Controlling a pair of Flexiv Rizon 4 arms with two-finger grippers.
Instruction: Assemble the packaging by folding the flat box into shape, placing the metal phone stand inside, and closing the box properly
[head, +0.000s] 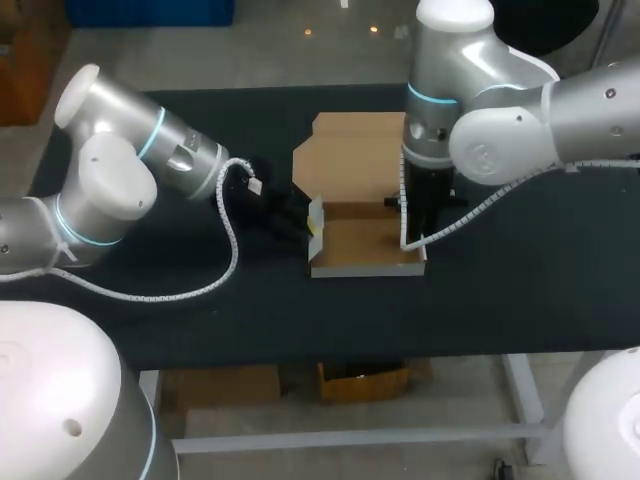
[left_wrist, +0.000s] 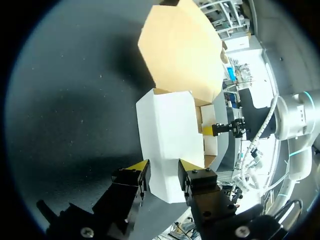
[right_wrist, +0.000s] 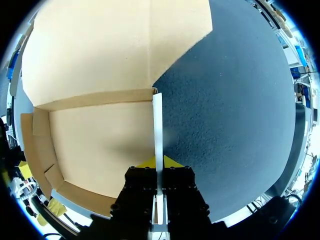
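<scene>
The right claw (right_wrist: 160, 163) clamps the right wall (right_wrist: 157, 120) of the box (head: 365, 245), apparently holding it upright while the left claw (left_wrist: 164, 167), fingers apart, faces the left wall (left_wrist: 167, 135).

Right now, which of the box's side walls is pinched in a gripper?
The right wall, held edge-on between the right gripper's fingers. The left wall sits flat-on at the left gripper's open tips, not pinched.

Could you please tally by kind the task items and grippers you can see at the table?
Cardboard box: 1
Grippers: 2, the left gripper and the right gripper
Total: 3
</scene>
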